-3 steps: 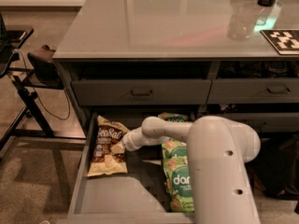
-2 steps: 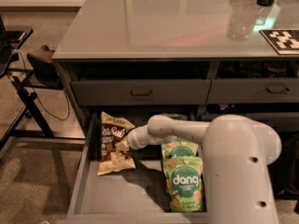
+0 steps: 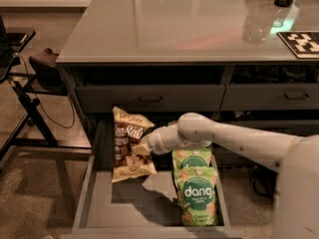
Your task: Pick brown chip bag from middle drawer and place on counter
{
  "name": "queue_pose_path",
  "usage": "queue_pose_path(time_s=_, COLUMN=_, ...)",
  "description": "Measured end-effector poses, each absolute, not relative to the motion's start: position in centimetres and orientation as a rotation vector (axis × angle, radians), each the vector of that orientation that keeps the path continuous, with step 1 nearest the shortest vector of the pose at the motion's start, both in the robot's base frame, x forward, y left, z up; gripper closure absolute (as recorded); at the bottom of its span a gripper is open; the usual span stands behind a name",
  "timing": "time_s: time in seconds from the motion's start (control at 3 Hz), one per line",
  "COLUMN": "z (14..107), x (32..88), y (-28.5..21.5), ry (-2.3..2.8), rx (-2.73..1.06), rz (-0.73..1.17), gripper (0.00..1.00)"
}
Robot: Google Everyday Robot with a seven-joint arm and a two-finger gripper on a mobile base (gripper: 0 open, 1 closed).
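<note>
The brown chip bag (image 3: 127,133), cream-yellow and dark brown with white "Sea Salt" lettering, hangs tilted above the left half of the open middle drawer (image 3: 124,210). It casts a shadow on the drawer's flat bottom. My gripper (image 3: 141,149) reaches in from the right at the end of the white arm and is shut on the bag's right edge. The glossy grey-green counter (image 3: 164,29) lies above and behind the drawer.
Green "dang" bags (image 3: 198,193) lie in the drawer's right half under my arm. Closed drawer fronts with dark handles (image 3: 149,99) sit just behind the bag. A clear bottle (image 3: 256,21) and a black-and-white marker card (image 3: 301,43) stand on the counter's right. A black stand (image 3: 27,88) is at left.
The brown chip bag has risen from the drawer floor and moved up and to the right with my gripper, turning more upright. My arm has drawn back to the right.
</note>
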State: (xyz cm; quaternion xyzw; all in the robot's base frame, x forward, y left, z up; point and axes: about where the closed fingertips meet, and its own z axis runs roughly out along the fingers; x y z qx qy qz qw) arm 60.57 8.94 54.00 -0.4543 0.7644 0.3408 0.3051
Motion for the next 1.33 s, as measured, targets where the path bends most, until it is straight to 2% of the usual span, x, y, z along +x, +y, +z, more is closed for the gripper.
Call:
queue_pose_path(time_s=0.67, z=65.8, x=55.8, y=5.0, ry=1.863, rx=-1.34, rz=0.868, gripper=1.0)
queue_pose_path(time_s=1.33, z=79.7, x=50.3, y=2.0, ry=1.708, rx=-1.425, rz=0.725, gripper=1.0)
